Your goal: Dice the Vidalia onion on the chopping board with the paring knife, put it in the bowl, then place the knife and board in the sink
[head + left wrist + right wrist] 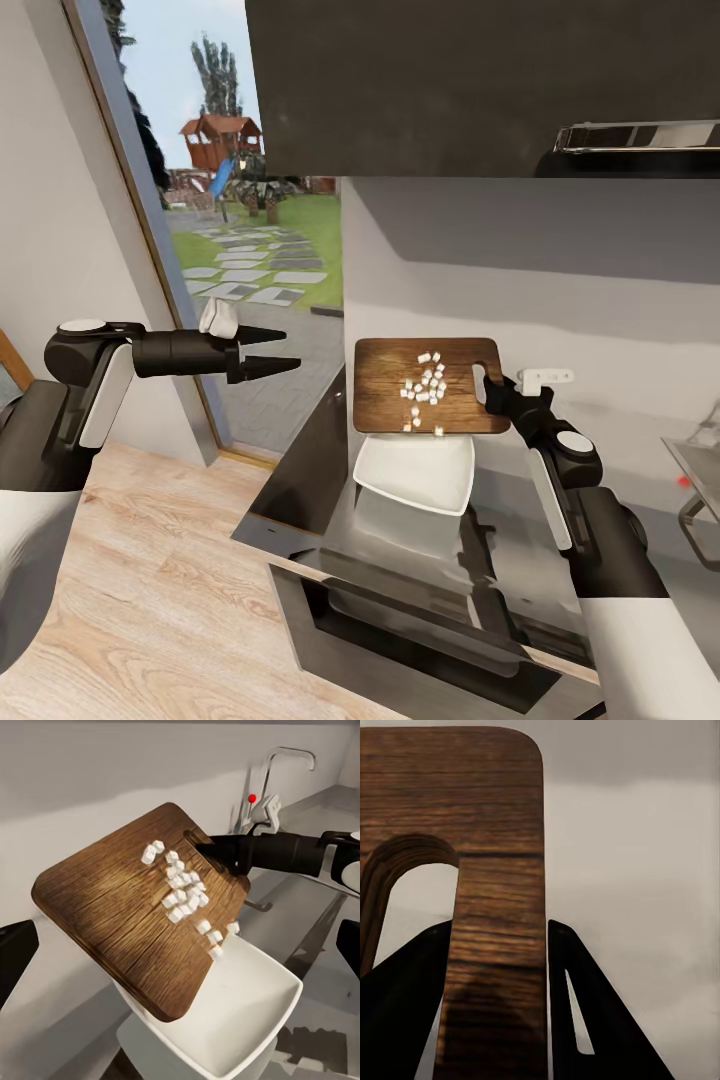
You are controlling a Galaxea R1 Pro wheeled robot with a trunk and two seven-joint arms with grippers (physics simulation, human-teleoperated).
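My right gripper (497,389) is shut on the chopping board (420,385) at the rim beside its handle slot. The brown board is held off the countertop (300,480), tilted down toward the white bowl (415,472) just beneath its lower edge. Small white cubes of diced onion (426,384) lie on the board, and a few (215,938) are at its lower edge over the bowl (247,1020). The right wrist view shows both black fingers (405,1005) clamping the wood (499,870). My left gripper (283,351) hangs open and empty, left of the board. The paring knife is out of view.
The sink's chrome tap (281,765) with its red knob (253,798) stands behind the board, to the right. An oven front (420,640) sits under the countertop. A dark cabinet (480,80) hangs overhead. A tall window (250,200) is at the left, over wooden floor (150,600).
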